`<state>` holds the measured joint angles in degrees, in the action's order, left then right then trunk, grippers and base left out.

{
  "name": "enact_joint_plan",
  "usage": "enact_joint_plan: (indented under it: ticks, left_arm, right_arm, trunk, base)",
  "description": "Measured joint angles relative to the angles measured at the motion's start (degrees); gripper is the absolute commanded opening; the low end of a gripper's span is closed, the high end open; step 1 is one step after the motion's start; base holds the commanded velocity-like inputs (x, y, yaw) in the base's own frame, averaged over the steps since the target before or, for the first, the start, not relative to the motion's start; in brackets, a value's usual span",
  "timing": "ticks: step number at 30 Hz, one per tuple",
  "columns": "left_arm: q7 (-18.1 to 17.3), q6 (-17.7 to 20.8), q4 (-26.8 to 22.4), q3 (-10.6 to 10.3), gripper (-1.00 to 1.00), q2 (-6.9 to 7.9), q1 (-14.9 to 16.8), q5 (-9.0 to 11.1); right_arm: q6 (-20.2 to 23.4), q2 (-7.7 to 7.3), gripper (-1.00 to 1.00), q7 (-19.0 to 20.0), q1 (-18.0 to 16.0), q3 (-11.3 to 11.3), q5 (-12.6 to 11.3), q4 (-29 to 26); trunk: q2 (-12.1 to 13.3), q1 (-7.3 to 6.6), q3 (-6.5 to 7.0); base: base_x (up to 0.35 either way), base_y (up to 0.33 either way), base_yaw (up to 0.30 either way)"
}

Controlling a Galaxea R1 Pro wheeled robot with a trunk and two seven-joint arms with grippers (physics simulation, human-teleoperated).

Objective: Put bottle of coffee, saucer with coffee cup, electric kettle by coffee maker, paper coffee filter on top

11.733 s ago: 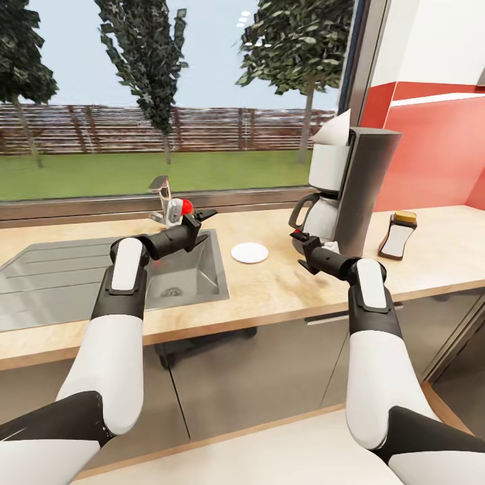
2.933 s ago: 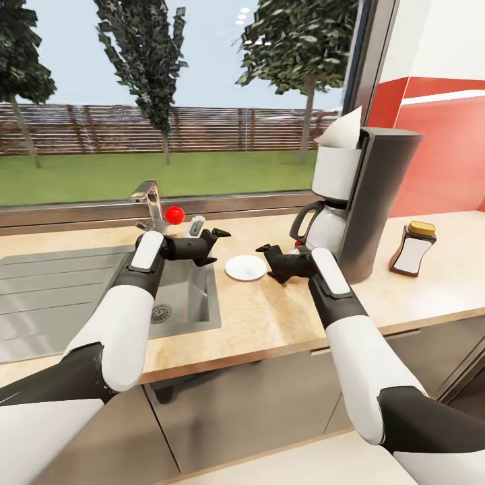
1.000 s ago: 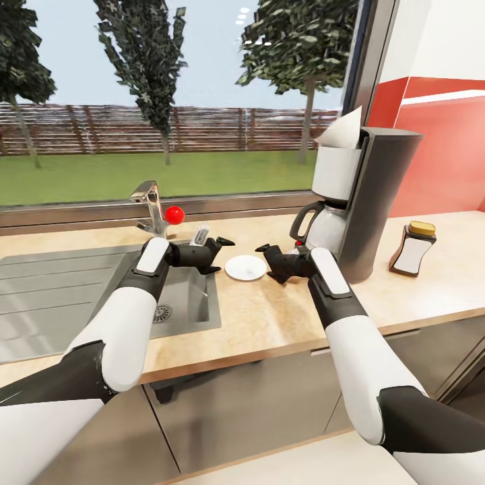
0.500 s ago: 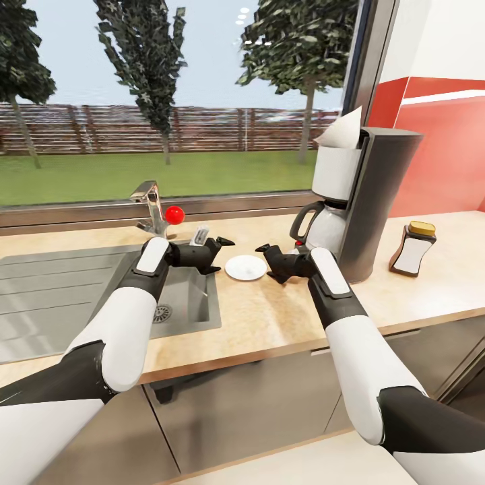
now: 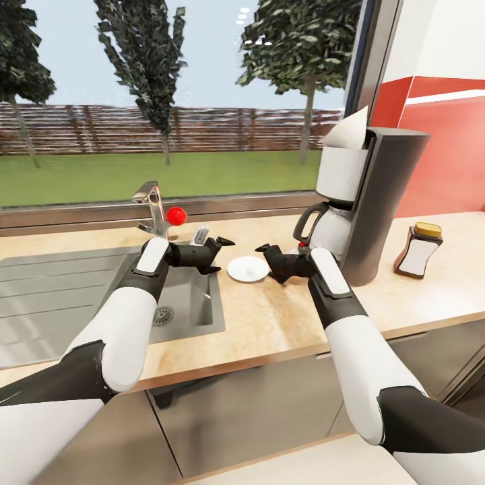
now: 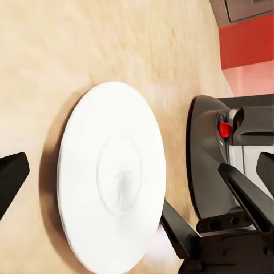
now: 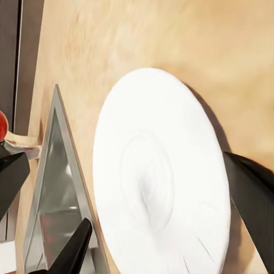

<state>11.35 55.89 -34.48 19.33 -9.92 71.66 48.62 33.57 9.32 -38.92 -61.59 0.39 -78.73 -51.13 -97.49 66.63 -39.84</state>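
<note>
"Why did you bracket the small flat white saucer [image 5: 247, 269] with both grippers?"

"You held the left gripper [image 5: 220, 251] and right gripper [image 5: 265, 259] either side of it, jaws open and empty, probably to lift its thin rim. It lay on the beige wood-grain countertop [image 5: 269, 316], near the tall dark grey coffee maker [image 5: 377, 202]."

the head view looks forward and down across the kitchen countertop [image 5: 269, 323] towards a window. both wrist views sit close above the saucer [image 5: 247, 269] [image 6: 111, 177] [image 7: 162, 174], facing it from opposite sides.
</note>
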Motion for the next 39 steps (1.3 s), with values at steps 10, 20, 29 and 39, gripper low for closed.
enact_joint_plan:
  ticks: [10, 20, 29, 39]
  left_arm:
    - [0.00, -0.02, 0.03, 0.00, 1.00, 0.00, 0.00, 0.00]
    - [0.00, 0.00, 0.05, 0.00, 1.00, 0.00, 0.00, 0.00]
    - [0.00, 0.00, 0.11, 0.00, 1.00, 0.00, 0.00, 0.00]
    - [-0.15, 0.00, 0.25, -0.02, 1.00, 0.00, 0.00, 0.00]
  right_arm:
    - [-0.02, 0.00, 1.00, 0.02, 0.00, 0.00, -0.01, 0.02]
    - [-0.03, 0.00, 1.00, 0.02, 0.00, 0.00, -0.01, 0.02]
    - [0.00, 0.00, 1.00, 0.01, 0.00, 0.00, -0.04, 0.02]
    - [-0.03, 0.00, 1.00, 0.02, 0.00, 0.00, -0.06, 0.02]
  trunk:
    - [0.00, 0.00, 0.00]
    - [0.00, 0.00, 0.00]
    - [0.00, 0.00, 0.00]
    - [0.00, 0.00, 0.00]
  base:
    - [0.003, 0.003, 0.000]
    - [0.005, 0.003, 0.000]
    - [0.063, 0.050, 0.000]
    - [0.003, 0.003, 0.000]
